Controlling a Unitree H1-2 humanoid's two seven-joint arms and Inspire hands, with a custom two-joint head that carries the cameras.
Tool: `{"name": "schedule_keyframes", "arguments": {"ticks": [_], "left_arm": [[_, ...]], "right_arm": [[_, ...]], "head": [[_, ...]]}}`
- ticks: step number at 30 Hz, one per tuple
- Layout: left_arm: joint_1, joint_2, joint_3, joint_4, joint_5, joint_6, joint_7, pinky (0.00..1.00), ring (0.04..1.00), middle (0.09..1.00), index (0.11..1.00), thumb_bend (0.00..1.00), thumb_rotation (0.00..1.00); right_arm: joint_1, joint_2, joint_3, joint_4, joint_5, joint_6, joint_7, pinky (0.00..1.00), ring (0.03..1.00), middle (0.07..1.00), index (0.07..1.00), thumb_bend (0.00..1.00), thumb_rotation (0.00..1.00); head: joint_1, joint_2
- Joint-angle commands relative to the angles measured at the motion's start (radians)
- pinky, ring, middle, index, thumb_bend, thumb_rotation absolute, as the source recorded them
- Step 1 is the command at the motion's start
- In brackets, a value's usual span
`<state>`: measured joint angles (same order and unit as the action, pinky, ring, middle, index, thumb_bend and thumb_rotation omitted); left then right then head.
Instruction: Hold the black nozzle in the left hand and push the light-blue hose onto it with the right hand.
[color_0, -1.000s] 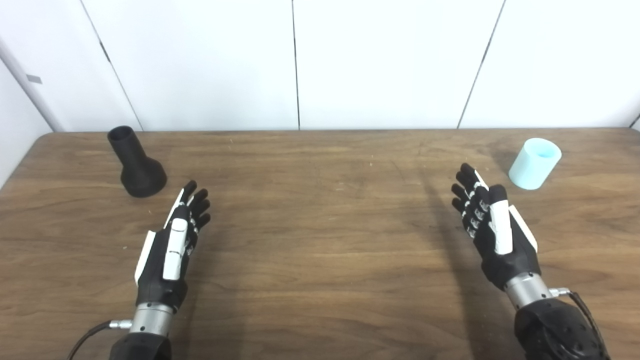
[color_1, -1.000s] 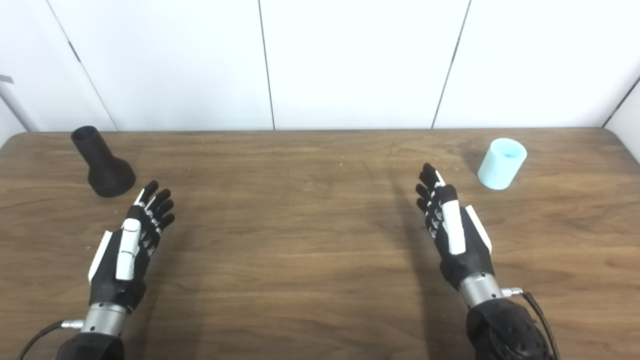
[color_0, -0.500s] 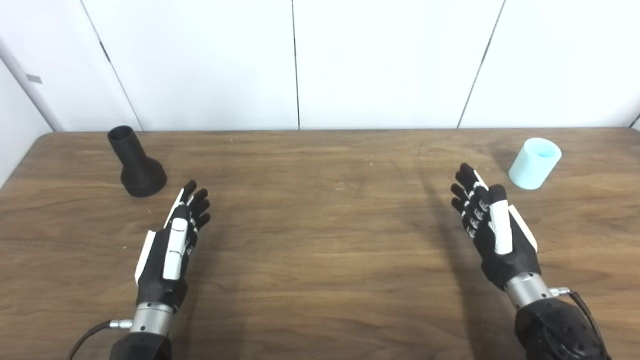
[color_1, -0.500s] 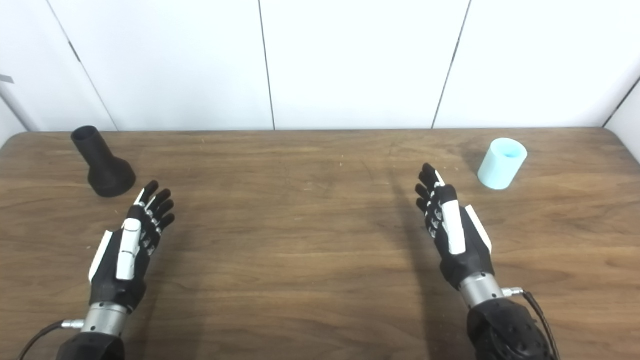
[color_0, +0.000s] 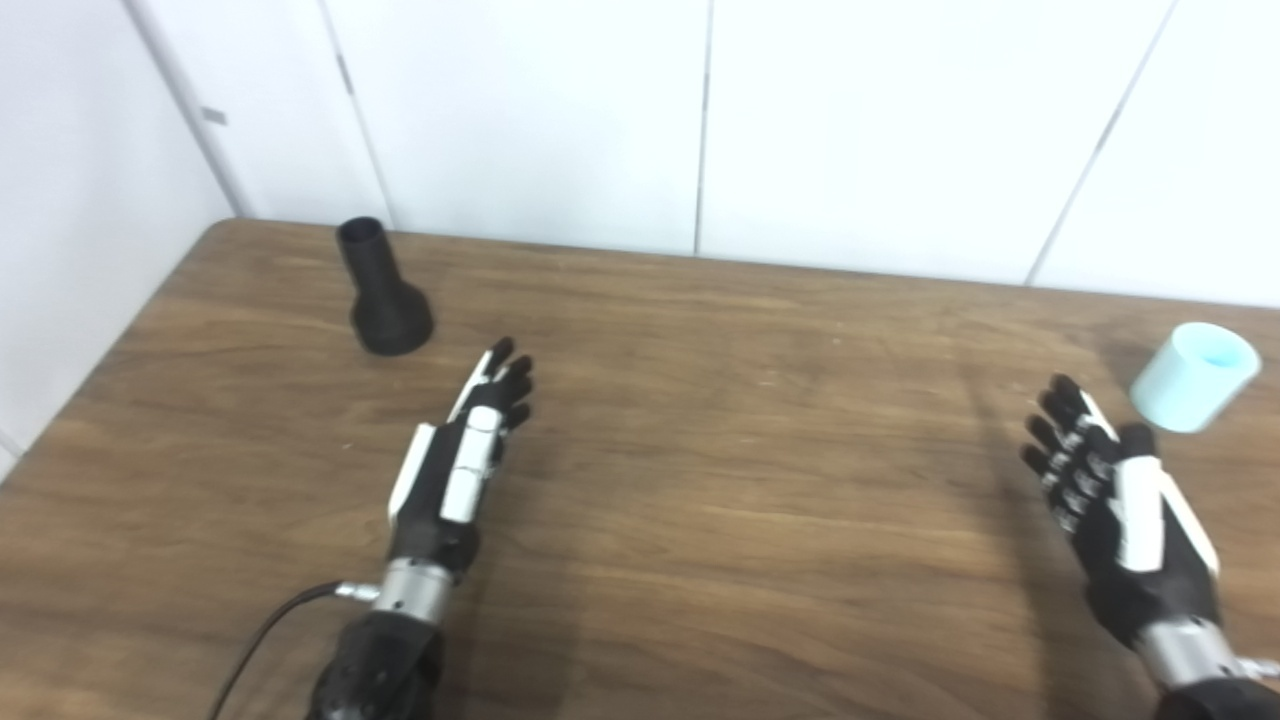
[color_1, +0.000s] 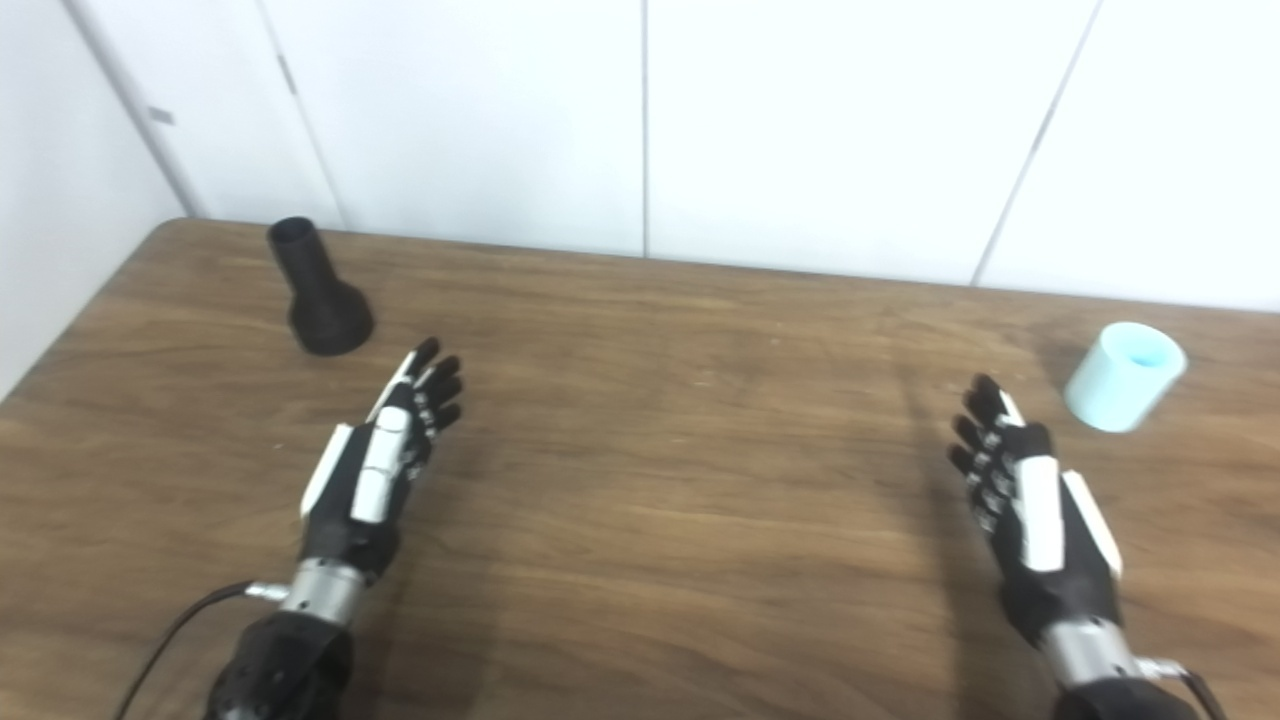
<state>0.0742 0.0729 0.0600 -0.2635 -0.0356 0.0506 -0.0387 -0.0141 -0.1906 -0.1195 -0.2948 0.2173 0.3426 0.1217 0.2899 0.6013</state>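
The black nozzle (color_0: 381, 297) stands upright on its wide base at the far left of the wooden table (color_0: 720, 470). The light-blue hose piece (color_0: 1194, 377), a short tube, stands at the far right. My left hand (color_0: 462, 459) is open and empty, above the table below and right of the nozzle, apart from it. My right hand (color_0: 1119, 511) is open and empty, below and left of the hose piece, apart from it. Both show also in the right eye view, the left hand (color_1: 381, 461) and the right hand (color_1: 1035, 519).
White wall panels (color_0: 700, 120) stand right behind the table's far edge, and a white wall (color_0: 70, 220) runs along its left edge. A black cable (color_0: 262, 640) trails from my left wrist.
The whole picture has shifted right and tilted, so the camera has turned left. Both hands stay open and hold about the same places relative to the nozzle and the hose piece.
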Motion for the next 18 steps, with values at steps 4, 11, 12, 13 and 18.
{"name": "schedule_keyframes", "arguments": {"ticks": [4, 11, 12, 13, 18], "left_arm": [[-0.011, -0.019, -0.014, 0.008, 0.018, -0.065, 0.012, 0.94, 0.949, 0.938, 0.932, 0.45, 0.96], [-0.01, -0.044, -0.031, 0.04, 0.04, -0.09, 0.022, 0.95, 0.953, 0.942, 0.928, 0.45, 0.94], [-0.011, -0.046, -0.033, 0.047, 0.042, -0.095, 0.023, 0.95, 0.953, 0.942, 0.928, 0.44, 0.94], [-0.011, -0.049, -0.035, 0.055, 0.043, -0.101, 0.024, 0.95, 0.955, 0.942, 0.927, 0.44, 0.94], [-0.012, -0.052, -0.045, 0.074, 0.046, -0.116, 0.028, 0.95, 0.957, 0.944, 0.923, 0.43, 0.92]], "right_arm": [[-0.01, -0.019, -0.022, 0.01, 0.022, -0.054, 0.018, 0.98, 0.986, 0.996, 0.995, 0.63, 1.0], [-0.009, -0.027, -0.04, 0.048, 0.031, -0.062, 0.031, 0.96, 0.979, 0.99, 1.0, 0.6, 1.0], [-0.008, -0.03, -0.04, 0.052, 0.032, -0.068, 0.035, 0.96, 0.98, 0.991, 1.0, 0.61, 1.0], [-0.008, -0.035, -0.041, 0.062, 0.034, -0.082, 0.042, 0.97, 0.984, 0.994, 1.0, 0.62, 1.0], [-0.013, -0.055, -0.05, 0.145, 0.078, -0.183, 0.105, 1.0, 1.0, 1.0, 1.0, 0.58, 1.0]], "head": [[0.025, -0.029], [0.094, -0.086], [0.1, -0.092], [0.108, -0.099], [0.119, -0.126]]}}
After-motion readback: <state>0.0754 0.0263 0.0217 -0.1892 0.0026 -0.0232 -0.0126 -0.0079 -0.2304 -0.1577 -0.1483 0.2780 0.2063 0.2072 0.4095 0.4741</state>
